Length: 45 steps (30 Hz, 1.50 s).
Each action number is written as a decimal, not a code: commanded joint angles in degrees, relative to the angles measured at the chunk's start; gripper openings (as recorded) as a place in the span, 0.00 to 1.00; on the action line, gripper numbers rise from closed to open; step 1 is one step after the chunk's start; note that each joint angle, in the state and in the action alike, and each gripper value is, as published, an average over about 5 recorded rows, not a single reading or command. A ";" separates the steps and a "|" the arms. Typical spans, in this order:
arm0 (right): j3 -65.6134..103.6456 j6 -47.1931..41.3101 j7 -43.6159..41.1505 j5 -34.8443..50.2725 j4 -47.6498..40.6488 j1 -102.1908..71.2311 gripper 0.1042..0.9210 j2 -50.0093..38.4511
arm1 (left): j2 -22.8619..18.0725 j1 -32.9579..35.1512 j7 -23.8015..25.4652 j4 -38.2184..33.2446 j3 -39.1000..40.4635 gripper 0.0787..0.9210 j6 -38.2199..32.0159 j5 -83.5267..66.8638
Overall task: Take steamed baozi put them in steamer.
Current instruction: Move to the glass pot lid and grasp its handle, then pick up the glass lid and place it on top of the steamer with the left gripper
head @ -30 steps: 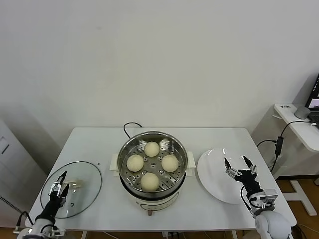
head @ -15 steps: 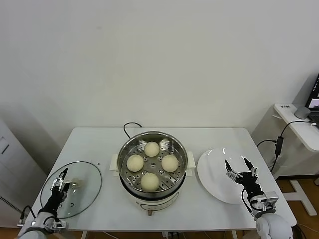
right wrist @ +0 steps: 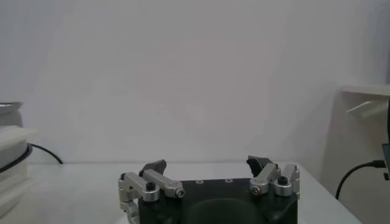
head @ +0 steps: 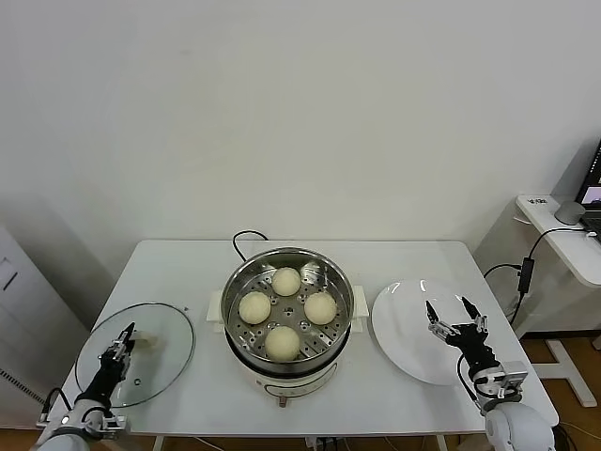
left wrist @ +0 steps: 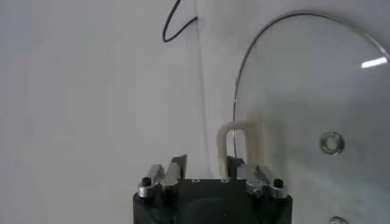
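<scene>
Baozi point(head: 285, 314) are sitting in a diamond, all four round with no long axis, inside the steamer point(head: 287, 271) at table centre. Right gripper point(head: 454, 315) is hovering over the white plate point(head: 399, 324), jaws wide, empty. Left gripper point(head: 122, 340) is hovering over the glass lid point(head: 164, 329), close to its handle.

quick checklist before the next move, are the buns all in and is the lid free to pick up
1. All four steamed baozi in the steamer: ok, they sit apart on the perforated floor.
2. Plate has no buns on it: ok.
3. Glass lid off the pot, flat on the table: ok.
4. Left gripper at the lid's handle: ok, close to it; jaws cannot tell.
5. Right gripper free: ok, jaws open and holding nothing, above the plate.
6. Cord away from the arms: ok, behind the pot.
</scene>
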 commanded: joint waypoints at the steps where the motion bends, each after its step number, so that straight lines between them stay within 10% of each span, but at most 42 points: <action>1: 0.41 -0.10 -0.06 0.38 0.15 -0.12 0.88 -0.20 | 0.62 -0.05 -1.63 -3.14 -1.61 0.23 -2.08 -2.02; 8: 0.39 -0.29 -0.12 0.58 0.64 -0.10 0.88 -0.39 | 2.74 0.38 1.40 -9.79 -3.46 0.03 -1.18 -6.89; 22: 0.98 -0.15 -0.58 1.48 1.13 -0.90 0.88 -0.87 | 10.33 0.03 14.77 -28.54 1.34 0.03 14.04 -14.96; 34: 1.07 -0.56 -0.39 1.88 1.00 0.13 0.88 -2.71 | 12.81 -3.29 22.98 -41.81 21.12 0.03 39.46 -5.89; 45: 0.26 -1.01 -0.06 1.29 0.57 1.22 0.88 -2.32 | 8.54 -10.24 25.46 -39.83 36.11 0.03 45.59 2.91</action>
